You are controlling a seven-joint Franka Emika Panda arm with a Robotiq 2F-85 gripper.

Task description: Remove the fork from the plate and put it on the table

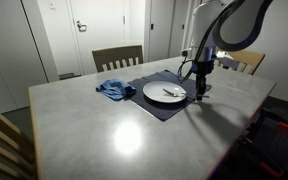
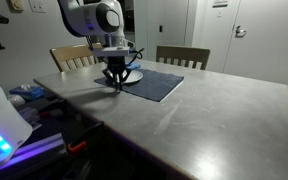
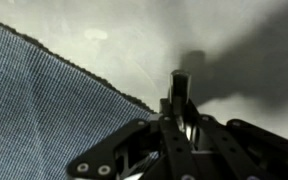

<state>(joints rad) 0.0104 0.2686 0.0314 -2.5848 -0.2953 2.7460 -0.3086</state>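
My gripper (image 1: 198,96) hangs low just beside the white plate (image 1: 154,97), over the edge of the navy placemat (image 1: 166,109). It also shows in an exterior view (image 2: 115,86). In the wrist view the fingers (image 3: 180,88) are pressed together, with a thin silvery strip that looks like the fork (image 3: 188,130) between them. Below them is the pale grey table (image 3: 134,40), with the placemat (image 3: 34,100) to the left. A small greyish mark (image 1: 171,93) lies on the plate; it looks like part of the fork.
A crumpled blue cloth (image 1: 114,90) lies on the table left of the placemat. Wooden chairs (image 1: 117,57) (image 1: 247,62) stand at the far side. The table edge (image 1: 269,92) runs well behind the gripper.
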